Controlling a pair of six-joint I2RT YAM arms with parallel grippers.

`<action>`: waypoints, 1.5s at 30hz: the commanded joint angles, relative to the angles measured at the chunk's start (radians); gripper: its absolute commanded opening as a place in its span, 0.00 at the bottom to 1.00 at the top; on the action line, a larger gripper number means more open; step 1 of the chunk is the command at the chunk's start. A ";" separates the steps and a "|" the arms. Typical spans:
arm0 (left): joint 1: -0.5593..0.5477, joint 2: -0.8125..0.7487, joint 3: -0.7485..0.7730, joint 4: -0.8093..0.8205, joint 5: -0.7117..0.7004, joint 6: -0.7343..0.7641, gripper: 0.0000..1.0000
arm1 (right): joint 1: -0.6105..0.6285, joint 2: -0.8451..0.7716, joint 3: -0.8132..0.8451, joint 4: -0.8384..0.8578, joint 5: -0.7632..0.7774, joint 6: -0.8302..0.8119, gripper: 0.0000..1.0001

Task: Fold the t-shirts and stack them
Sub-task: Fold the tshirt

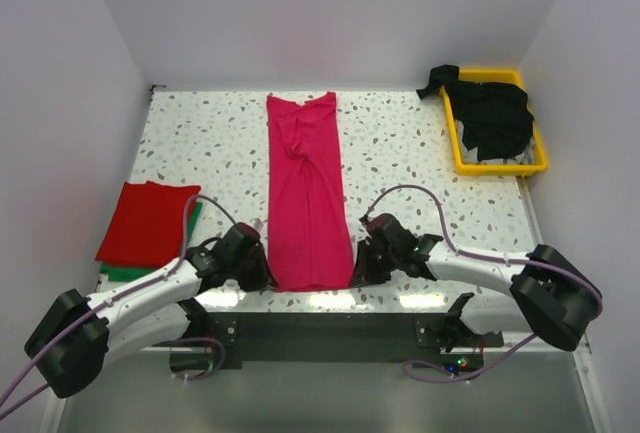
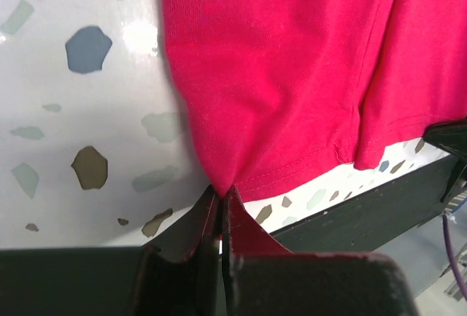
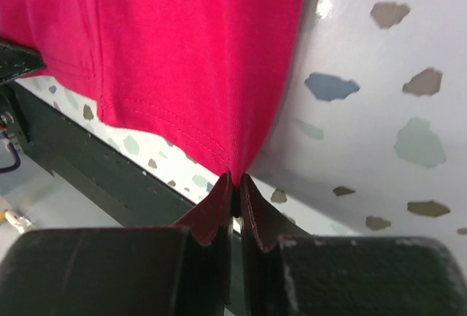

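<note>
1. Top external view: the magenta-pink t-shirt is laid as a long narrow strip on the worktop, stretching away from the left gripper and the right gripper.
2. Its near left corner is pinched in the clenched left gripper.
3. Its near right corner is clamped likewise in the right gripper.
4. A folded red t-shirt is seen left of the left gripper, on a green t-shirt.
5. Black t-shirts are heaped in a yellow tray, far beyond the right gripper.

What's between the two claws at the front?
The near hem of the pink t-shirt, with the left gripper and right gripper each pinching a corner; clearest in the top view.
</note>
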 commanded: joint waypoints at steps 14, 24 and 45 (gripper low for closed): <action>-0.013 0.101 0.284 -0.066 -0.154 0.139 0.00 | 0.004 -0.081 0.207 -0.215 0.176 -0.097 0.08; 0.157 0.373 0.510 0.103 -0.162 0.147 0.00 | -0.173 0.291 0.608 -0.186 0.165 -0.204 0.07; 0.389 0.834 0.933 0.144 -0.197 0.124 0.00 | -0.374 0.793 1.156 -0.188 0.068 -0.177 0.04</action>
